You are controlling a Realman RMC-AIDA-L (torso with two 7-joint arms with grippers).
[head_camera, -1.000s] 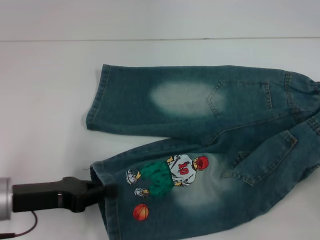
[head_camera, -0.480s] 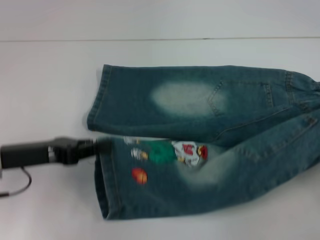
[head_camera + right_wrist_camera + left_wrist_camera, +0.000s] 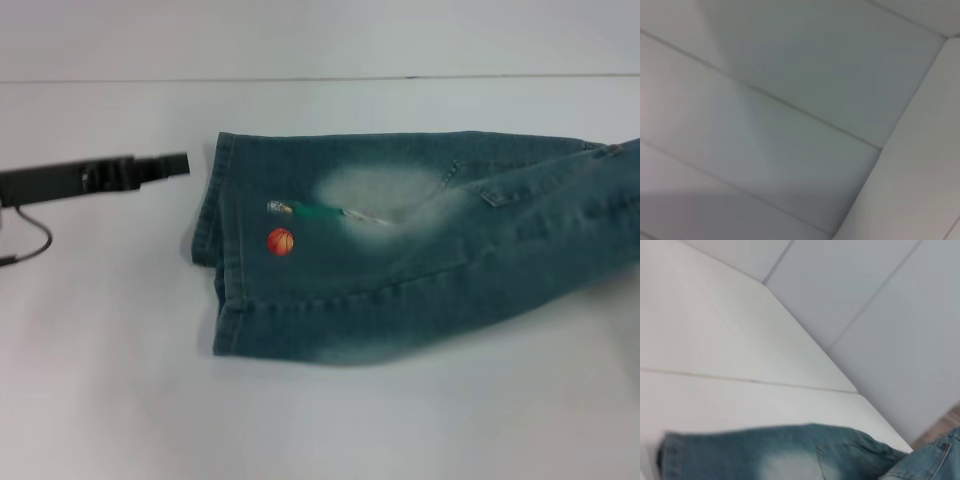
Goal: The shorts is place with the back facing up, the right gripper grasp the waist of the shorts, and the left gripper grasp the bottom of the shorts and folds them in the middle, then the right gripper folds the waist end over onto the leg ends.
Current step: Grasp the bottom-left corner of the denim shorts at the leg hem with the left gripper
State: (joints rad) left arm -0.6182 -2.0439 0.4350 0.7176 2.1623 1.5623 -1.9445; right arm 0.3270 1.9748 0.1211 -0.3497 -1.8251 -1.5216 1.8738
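- While the shorts (image 3: 400,250) lie on the white table (image 3: 100,380), they are folded lengthwise, 1 leg over the other, in a long band from 9 o'clock to 3 o'clock of the head view.
- Both leg ends (image 3: 222,250) are stacked at the 9 o'clock side, with the orange ball print (image 3: 281,241) just beside them; the upper hem sits a little askew over the lower one.
- At the 3 o'clock edge the waist (image 3: 615,150) runs out of view, so its state cannot be judged.
- Hovering at 10 o'clock, near the hems but apart from them, the left gripper (image 3: 180,163) holds nothing; whether its tips are apart or together I cannot tell.
- No right gripper is visible in any view.
- Denim like this looks soft but rather heavy: it should drape and keep a fold, yet 2 layers may slide apart.
- For the last fold, I think a firm pinch on the gathered waist band, through both layers, is the best hold.
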